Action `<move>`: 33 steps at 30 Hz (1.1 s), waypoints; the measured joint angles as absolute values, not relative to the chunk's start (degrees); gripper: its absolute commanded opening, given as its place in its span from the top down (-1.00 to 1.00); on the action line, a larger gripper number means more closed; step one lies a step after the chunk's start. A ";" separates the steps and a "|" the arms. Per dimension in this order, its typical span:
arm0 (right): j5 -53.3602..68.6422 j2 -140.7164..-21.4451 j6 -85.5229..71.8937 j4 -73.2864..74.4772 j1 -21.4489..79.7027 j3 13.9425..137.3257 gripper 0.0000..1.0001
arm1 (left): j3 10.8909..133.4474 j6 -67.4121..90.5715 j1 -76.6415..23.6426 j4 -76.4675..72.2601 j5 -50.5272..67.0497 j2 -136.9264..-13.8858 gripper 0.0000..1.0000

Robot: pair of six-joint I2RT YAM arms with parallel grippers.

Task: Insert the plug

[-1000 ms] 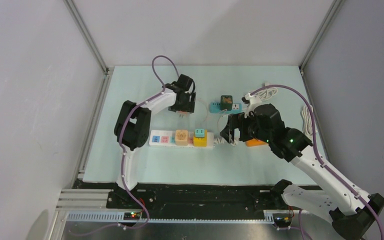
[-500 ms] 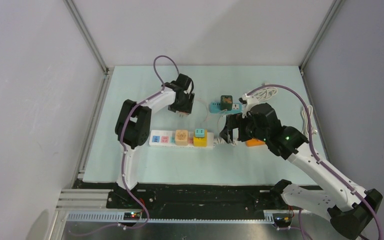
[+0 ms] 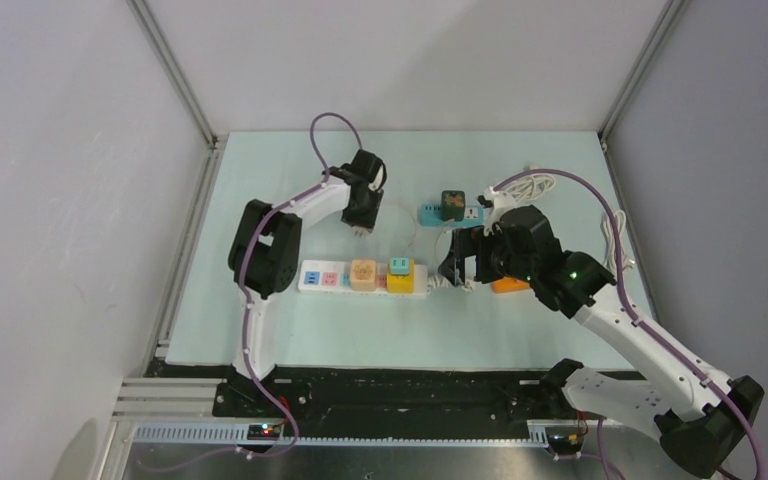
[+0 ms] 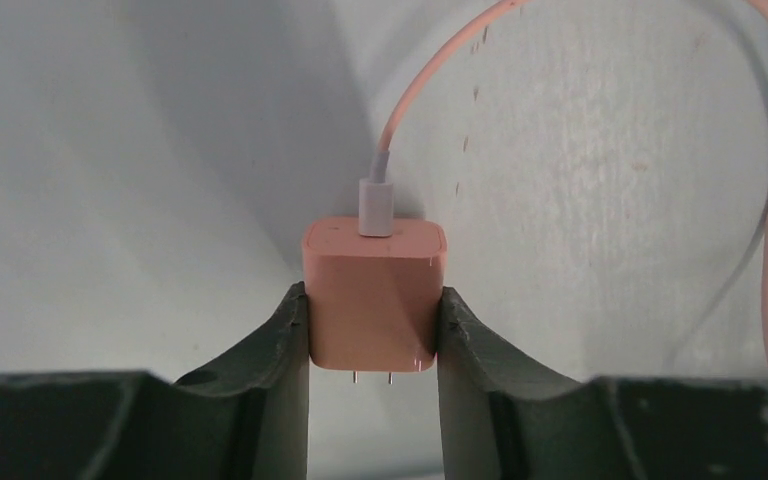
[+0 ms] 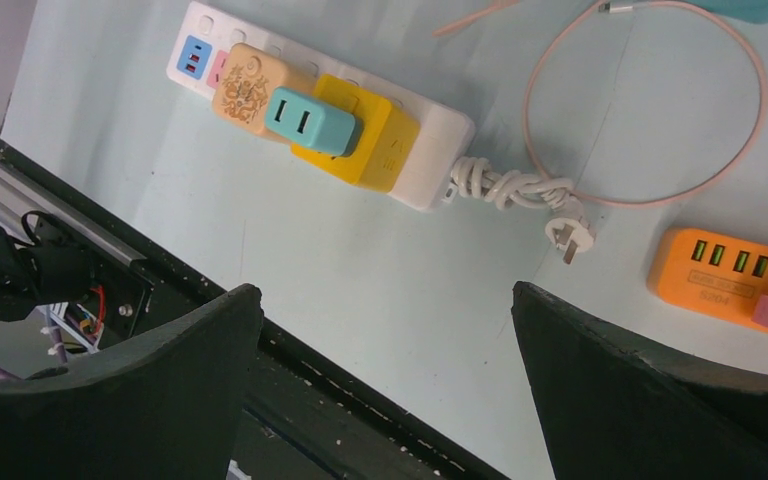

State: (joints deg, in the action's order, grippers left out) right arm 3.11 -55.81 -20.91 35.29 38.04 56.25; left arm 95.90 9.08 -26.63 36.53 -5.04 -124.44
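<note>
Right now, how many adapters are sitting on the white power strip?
3: beige, teal and yellow, bunched toward the white strip's cord end. Teal may sit on the yellow one. The pink charger is in the left gripper, off the strip.

Orange hub flat on pale surface, four green ports along one edge. Farther back, teal strip with dark green adapter plugged in. White cable coiled just right of it.
</note>
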 measured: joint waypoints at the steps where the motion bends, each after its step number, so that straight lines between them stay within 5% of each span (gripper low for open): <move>1: 3.42 -55.81 -21.08 35.29 37.95 56.25 -0.99 | 94.59 8.84 -26.63 36.58 -4.89 -123.24 0.76; 18: 12.01 -58.08 -26.83 33.85 35.57 57.12 -0.99 | 82.78 9.61 -27.16 30.20 -5.98 -74.39 0.72; 25: 15.29 -58.41 -28.67 30.22 38.81 59.05 -0.99 | 69.49 10.59 -27.90 27.27 -6.33 -64.73 0.72; 33: 14.72 -64.86 -28.71 26.20 48.82 68.84 -0.55 | 55.66 12.64 -34.37 26.44 -7.44 -53.65 0.72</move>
